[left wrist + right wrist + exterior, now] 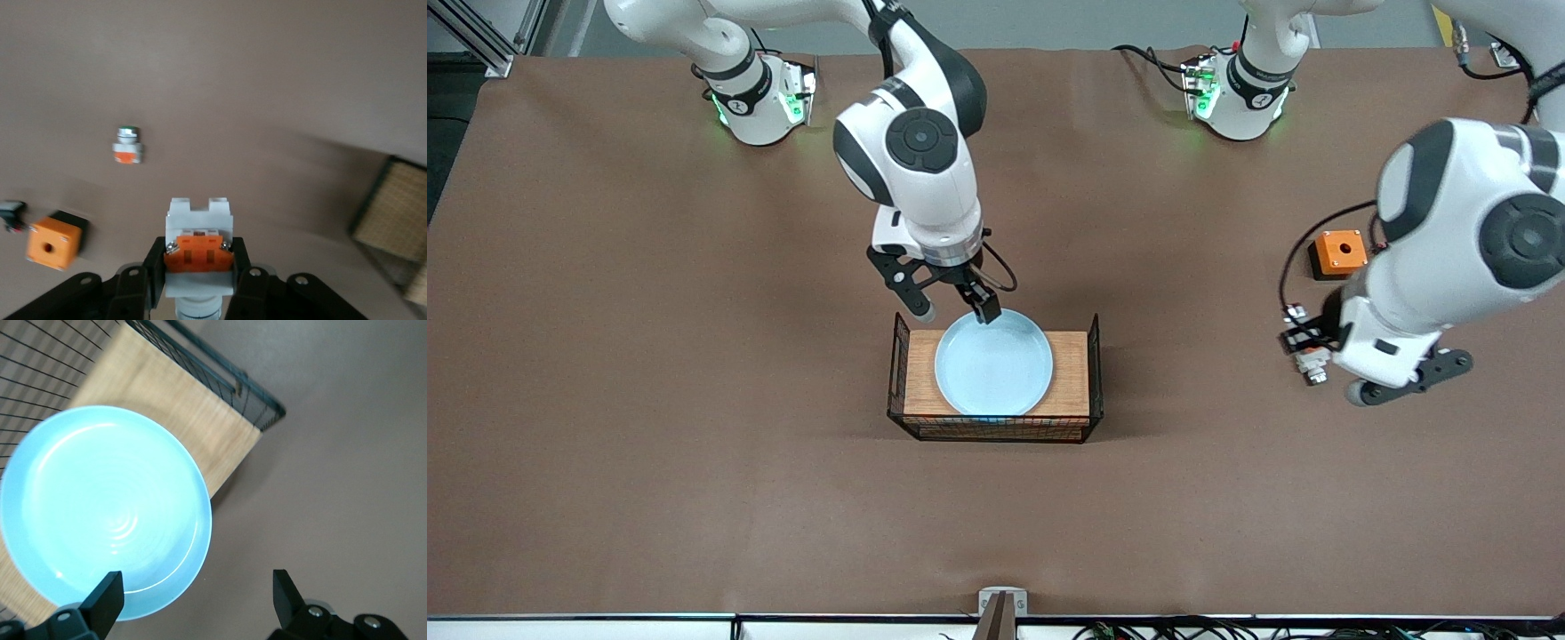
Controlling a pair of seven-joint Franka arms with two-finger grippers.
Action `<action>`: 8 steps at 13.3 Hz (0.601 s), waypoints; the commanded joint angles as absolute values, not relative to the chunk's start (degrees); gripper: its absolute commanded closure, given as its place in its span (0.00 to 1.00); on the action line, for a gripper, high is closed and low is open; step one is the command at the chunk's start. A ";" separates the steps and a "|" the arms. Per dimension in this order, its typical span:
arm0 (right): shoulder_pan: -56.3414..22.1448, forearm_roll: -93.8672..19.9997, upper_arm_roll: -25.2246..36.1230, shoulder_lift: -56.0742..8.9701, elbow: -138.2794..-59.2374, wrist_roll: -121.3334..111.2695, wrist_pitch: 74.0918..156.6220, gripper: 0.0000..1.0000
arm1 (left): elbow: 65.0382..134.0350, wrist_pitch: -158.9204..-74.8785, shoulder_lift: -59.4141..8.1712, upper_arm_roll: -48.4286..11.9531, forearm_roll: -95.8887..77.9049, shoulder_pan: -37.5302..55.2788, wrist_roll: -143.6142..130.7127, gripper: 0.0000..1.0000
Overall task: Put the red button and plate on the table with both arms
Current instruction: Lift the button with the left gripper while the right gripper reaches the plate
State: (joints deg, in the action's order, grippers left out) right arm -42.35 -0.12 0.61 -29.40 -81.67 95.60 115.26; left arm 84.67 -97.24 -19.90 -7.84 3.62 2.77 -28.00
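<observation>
Mid-transfer: left gripper [199, 280] clamped on the red button [199, 257] over the table [649, 356] near the orange box [1337, 252], right gripper [951, 307] spread wide over the rim of the plate [993, 366] resting on the wooden board [1069, 373], next needing descent and closure on that rim.

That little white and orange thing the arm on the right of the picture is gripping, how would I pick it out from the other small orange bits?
Find the left gripper at the left arm's end of the brown table. Clamped between its fingers is the red button, a white oblong block with an orange-red patch. The orange box with a hole and the shorter white-and-orange block lie loose on the table.
</observation>
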 commanded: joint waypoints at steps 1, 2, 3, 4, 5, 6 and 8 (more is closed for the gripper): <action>-42.89 1.14 1.05 -31.64 -80.51 98.79 116.45 0.02 | 92.08 -103.94 -19.95 -8.26 3.95 -2.70 -20.68 1.00; -42.89 1.23 1.05 -32.25 -80.51 98.70 116.89 0.02 | 95.85 -109.11 -20.04 -8.35 4.22 -5.25 -17.17 1.00; -42.54 1.23 1.05 -32.86 -80.42 98.70 117.07 0.03 | 99.72 -113.86 -20.13 -8.35 4.22 -7.36 -13.31 1.00; -42.28 1.14 1.05 -33.65 -80.16 98.70 117.16 0.05 | 103.24 -118.69 -20.39 -8.26 4.31 -8.69 -10.40 1.00; -42.28 1.14 1.05 -34.10 -80.16 98.79 117.33 0.07 | 105.62 -122.39 -21.17 -8.26 4.39 -10.44 -7.94 1.00; -42.36 1.14 1.05 -34.28 -80.16 98.79 117.86 0.10 | 107.12 -125.82 -22.31 -8.26 4.83 -12.46 -5.21 1.00; -42.62 1.14 1.05 -34.89 -80.16 98.79 118.04 0.20 | 107.75 -131.19 -26.52 -8.26 4.92 -16.41 2.33 1.00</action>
State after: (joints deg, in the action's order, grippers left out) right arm -42.38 -0.11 1.24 -33.72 -81.58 97.40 118.05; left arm 106.41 -126.77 -24.47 -7.73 3.91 -13.22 -3.27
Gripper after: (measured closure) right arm 0.128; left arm 0.577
